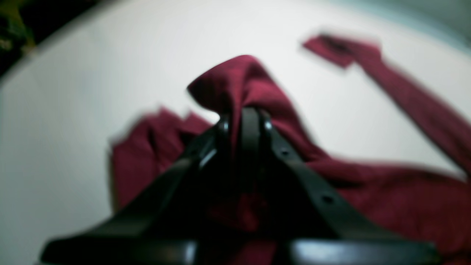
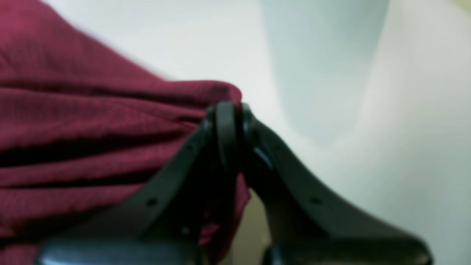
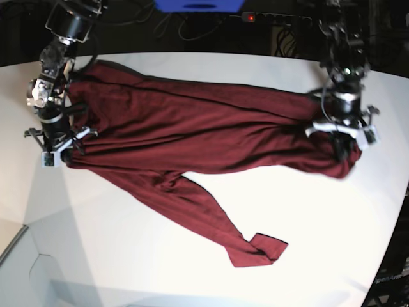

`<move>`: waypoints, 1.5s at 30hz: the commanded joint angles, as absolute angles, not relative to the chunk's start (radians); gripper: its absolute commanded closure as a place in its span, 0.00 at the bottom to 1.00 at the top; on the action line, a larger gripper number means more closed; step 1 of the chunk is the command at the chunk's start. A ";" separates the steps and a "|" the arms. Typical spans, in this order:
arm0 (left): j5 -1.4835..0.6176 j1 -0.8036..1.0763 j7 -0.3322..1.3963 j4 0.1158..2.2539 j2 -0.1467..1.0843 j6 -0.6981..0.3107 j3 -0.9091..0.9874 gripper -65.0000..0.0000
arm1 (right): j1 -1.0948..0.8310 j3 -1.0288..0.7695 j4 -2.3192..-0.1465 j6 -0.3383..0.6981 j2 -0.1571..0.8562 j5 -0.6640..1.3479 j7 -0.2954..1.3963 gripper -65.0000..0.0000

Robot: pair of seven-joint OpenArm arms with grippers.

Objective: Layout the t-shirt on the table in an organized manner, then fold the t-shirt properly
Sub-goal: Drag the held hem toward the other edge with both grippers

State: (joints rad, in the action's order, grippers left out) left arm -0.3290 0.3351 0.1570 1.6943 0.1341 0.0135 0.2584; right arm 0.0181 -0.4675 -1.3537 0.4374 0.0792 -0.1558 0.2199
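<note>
Shirt (image 3: 204, 128) is strung across the upper half of the desk (image 3: 319, 256), long axis left-right, both sets of fingers clamped on it: right (image 3: 59, 144) at frame-left, left (image 3: 340, 137) frame-right.

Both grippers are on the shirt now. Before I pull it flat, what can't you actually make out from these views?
- Left wrist view: motion blur; which part of the t-shirt the left gripper pinches.
- Right wrist view: blurred; right gripper hides the fabric edge it grips.
- Base view: both arms cover their grip points; the neckline can't be made out among folds above the table.
</note>
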 commanded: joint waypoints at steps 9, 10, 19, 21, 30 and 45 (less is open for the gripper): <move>-0.331 0.501 0.120 1.684 0.271 0.001 0.071 0.87 | 0.047 -0.464 -1.363 0.433 0.079 -0.142 0.183 1.00; -0.331 0.519 0.119 1.690 0.291 0.001 0.054 0.83 | 0.048 -0.464 -1.363 0.433 0.079 -0.142 0.183 1.00; -0.332 0.590 0.116 1.750 0.378 0.001 0.044 0.54 | 0.050 -0.461 -1.362 0.433 0.077 -0.142 0.183 1.00; -0.332 0.607 0.116 1.790 0.380 0.001 0.059 0.54 | 0.050 -0.460 -1.362 0.433 0.077 -0.142 0.183 1.00; -0.340 0.581 0.114 1.860 0.360 0.004 0.079 0.54 | 0.050 -0.463 -1.362 0.433 0.062 -0.142 0.185 1.00; -0.331 0.547 0.120 1.725 0.398 0.002 -0.151 0.54 | 0.050 -0.460 -1.363 0.433 0.058 -0.142 0.188 1.00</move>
State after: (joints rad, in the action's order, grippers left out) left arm -0.3302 0.5407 0.1478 1.7115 0.3927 0.0010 -0.1535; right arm 0.0353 -0.4591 -1.3460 0.4370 0.0475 -0.1528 0.2157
